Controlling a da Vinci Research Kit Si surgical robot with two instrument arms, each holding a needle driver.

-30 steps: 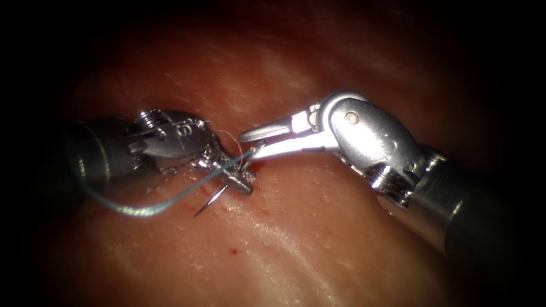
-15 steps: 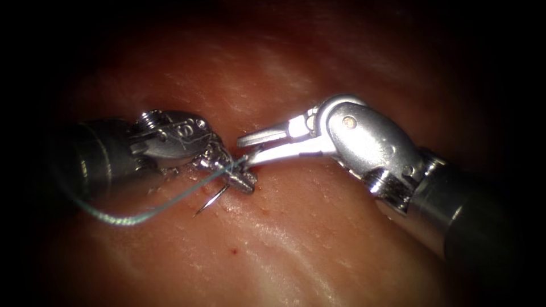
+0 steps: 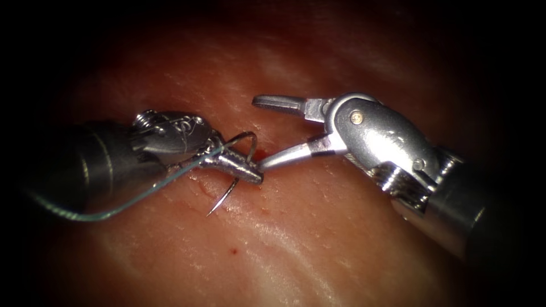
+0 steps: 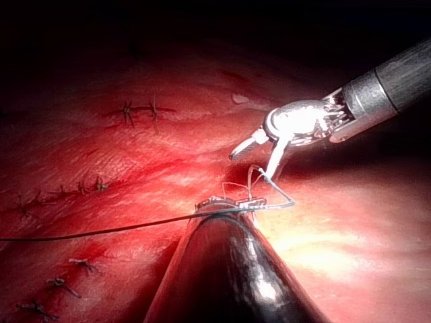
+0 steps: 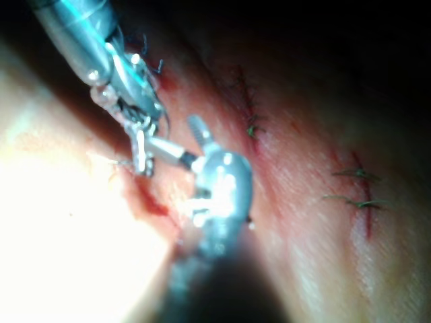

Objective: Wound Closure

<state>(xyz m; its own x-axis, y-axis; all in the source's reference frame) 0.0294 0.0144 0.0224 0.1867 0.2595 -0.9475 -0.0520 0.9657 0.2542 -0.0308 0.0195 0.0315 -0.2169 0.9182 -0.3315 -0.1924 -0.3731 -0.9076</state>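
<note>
needle (image 3: pixel 230 190) sits over the tissue (image 3: pixel 296 239), pinched by the left tool (image 3: pixel 250 170) w/ jaws pressed together on it partway along its curve: the pointed end hangs down-left free of the surface, the other part arcs up over the jaw tips; whether any of it enters the tissue cannot be told. thread (image 3: pixel 142 193) runs from the needle/jaw area down-left past the left tool's shaft and off into the dark. right tool (image 3: pixel 259 133) holds nothing, jaws spread wide, lower jaw tip touching or just beside the left tool's tip, upper jaw well above; small red fluid (image 3: pixel 234 249) spot below on the tissue, stitched cuts (image 4: pixel 135 111) seen in left wrist view.
</note>
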